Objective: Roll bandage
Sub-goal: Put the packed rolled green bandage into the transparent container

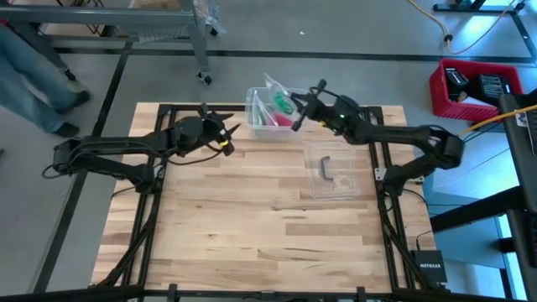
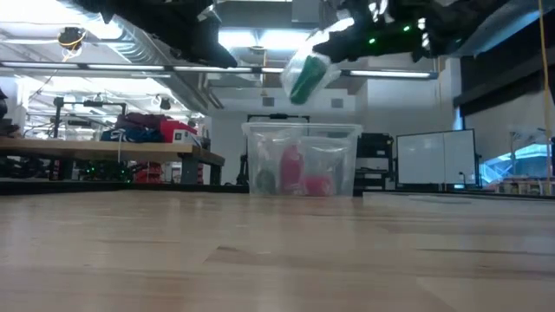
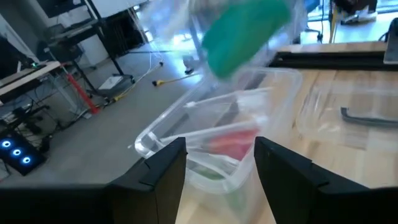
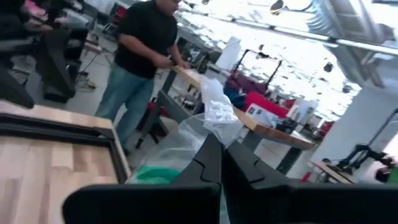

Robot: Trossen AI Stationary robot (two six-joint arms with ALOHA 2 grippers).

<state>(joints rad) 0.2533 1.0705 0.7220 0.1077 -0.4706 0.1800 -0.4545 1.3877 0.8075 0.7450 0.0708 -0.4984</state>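
Note:
The bandage is a teal-green wad inside a clear plastic bag. The bag hangs in the air over a clear plastic tub at the table's far edge. My right gripper is shut on the bag; the green wad also shows in the left wrist view and the right wrist view. The tub holds pink-red items. My left gripper is open, just left of the tub and facing it, with nothing between its fingers. My right gripper pinches the clear bag's crumpled top between its two shut fingers. It comes about level from the table's right side. The bag hangs below the fingers, lifted clear above the tub, with the green wad in its lower part.
A clear lid with a dark handle lies on the table, right of centre. A red crate stands on the floor beyond the table's right edge. A person stands in the room behind the table. Bare wood fills the near half.

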